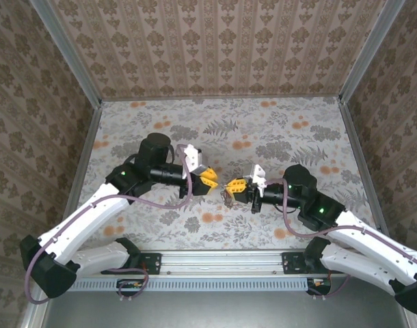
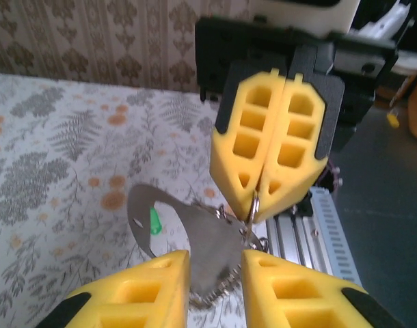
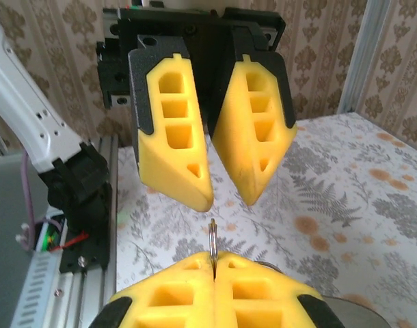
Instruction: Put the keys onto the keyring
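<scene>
Two pincers face tip to tip: the right pincer (image 3: 213, 263) pinches the keyring (image 3: 212, 236) edge-on, aimed between the spread left pincer (image 3: 227, 199).

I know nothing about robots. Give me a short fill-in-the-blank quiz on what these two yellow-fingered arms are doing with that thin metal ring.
1. The right gripper is ___ on the thin grey metal keyring.
2. The left gripper, facing it, has its yellow fingers ___.
3. Beside the flat silver metal tag, the tiny key has a ___ plastic head.

Missing words: shut; open; green.
</scene>
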`<state>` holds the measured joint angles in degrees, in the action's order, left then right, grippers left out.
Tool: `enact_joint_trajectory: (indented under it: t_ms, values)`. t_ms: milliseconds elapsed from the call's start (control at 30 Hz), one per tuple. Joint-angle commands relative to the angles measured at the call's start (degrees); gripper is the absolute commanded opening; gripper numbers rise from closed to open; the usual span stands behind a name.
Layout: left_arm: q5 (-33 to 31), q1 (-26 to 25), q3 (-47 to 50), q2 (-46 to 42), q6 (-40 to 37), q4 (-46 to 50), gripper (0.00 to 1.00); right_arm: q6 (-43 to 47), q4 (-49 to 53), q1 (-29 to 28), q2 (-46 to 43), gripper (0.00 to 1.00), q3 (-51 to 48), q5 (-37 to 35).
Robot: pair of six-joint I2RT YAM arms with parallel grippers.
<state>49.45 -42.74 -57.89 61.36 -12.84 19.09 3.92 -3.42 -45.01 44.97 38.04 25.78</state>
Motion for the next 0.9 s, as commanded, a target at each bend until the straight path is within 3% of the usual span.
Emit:
enact_joint_trajectory:
  t_ms: [0,300,867]
  values:
    - [5.07,0.26,1.28,-0.64,7.09,-12.34,0.26,-6.27,-11.91,0.26,-1.03,0.00,-1.55,3.90]
    - [7.25,0.39,2.65,-2.03,9.04,-15.22,0.26,-11.89,-22.70,0.90,-0.05,0.00,-4.54,4.54]
    - [7.85,0.22,2.46,-3.33,8.82,-13.91,0.25,-15.58,-28.33,2.23,0.56,0.00,-5.61,6.21]
